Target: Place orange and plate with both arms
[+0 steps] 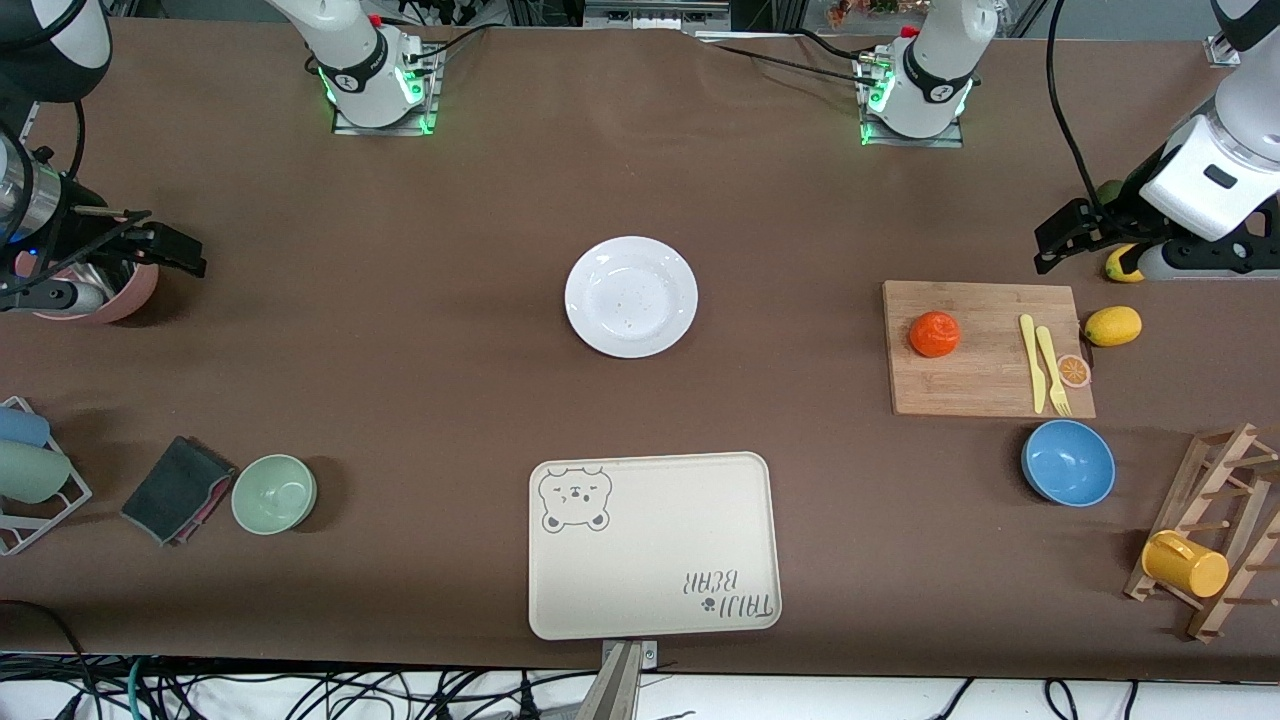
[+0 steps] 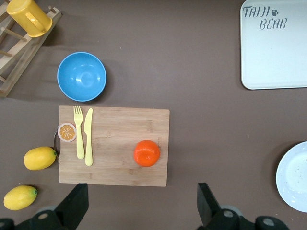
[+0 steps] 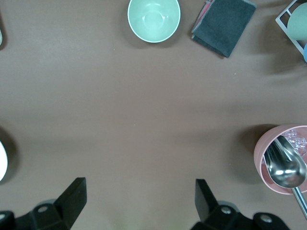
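Note:
The orange [image 1: 934, 334] sits on a wooden cutting board [image 1: 985, 390] toward the left arm's end of the table; it also shows in the left wrist view [image 2: 147, 153]. The white plate [image 1: 631, 296] lies empty at the table's middle, and its edge shows in the left wrist view [image 2: 295, 177]. My left gripper [image 1: 1055, 240] is open and empty, up over bare table beside the board's edge [image 2: 142, 203]. My right gripper [image 1: 175, 248] is open and empty over bare table beside a pink cup [image 3: 140, 199].
The board also holds a yellow knife and fork [image 1: 1042, 363] and an orange slice [image 1: 1074, 371]. Lemons [image 1: 1113, 325], a blue bowl [image 1: 1068, 462] and a wooden rack with a yellow mug [image 1: 1185, 563] are nearby. A bear tray [image 1: 655, 545], green bowl [image 1: 274, 493], grey cloth [image 1: 175, 490] and pink cup [image 1: 120, 295] also stand about.

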Motion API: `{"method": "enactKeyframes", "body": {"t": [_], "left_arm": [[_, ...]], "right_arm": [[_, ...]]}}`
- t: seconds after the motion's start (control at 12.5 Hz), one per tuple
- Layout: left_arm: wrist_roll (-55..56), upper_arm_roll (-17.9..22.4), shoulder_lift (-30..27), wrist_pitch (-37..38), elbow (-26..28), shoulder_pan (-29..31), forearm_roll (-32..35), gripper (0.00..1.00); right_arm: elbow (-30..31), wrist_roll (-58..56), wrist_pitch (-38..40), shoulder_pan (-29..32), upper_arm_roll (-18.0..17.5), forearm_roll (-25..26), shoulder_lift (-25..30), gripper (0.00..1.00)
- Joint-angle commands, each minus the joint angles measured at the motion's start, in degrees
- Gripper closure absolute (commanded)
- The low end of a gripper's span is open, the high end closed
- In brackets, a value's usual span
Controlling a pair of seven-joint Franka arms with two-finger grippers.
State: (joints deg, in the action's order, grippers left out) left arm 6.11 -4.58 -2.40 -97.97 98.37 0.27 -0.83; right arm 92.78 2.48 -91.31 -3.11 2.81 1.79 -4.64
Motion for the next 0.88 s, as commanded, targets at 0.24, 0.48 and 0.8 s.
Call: {"method": "enactKeyframes", "body": {"t": [0.24, 0.48, 0.8], "left_arm": [[-0.8, -0.4, -0.3, 0.6, -0.1, 0.6, -0.5, 0.0], [-0.7, -0.5, -0.2, 0.6, -0.5, 0.3, -0.5, 0.0], [-0.8, -0.6, -0.1, 0.6, -0.8, 0.2, -0.4, 0.0]], "right_arm": [[-0.4, 0.5, 0.3, 0.2, -0.1, -1.1, 0.1, 0.0], [-0.4, 0.5, 0.3, 0.1, -0.1, -1.1, 0.1, 0.0], [-0.4, 0.5, 0.3, 0.1, -0.1, -1.1, 0.1, 0.0]]}}
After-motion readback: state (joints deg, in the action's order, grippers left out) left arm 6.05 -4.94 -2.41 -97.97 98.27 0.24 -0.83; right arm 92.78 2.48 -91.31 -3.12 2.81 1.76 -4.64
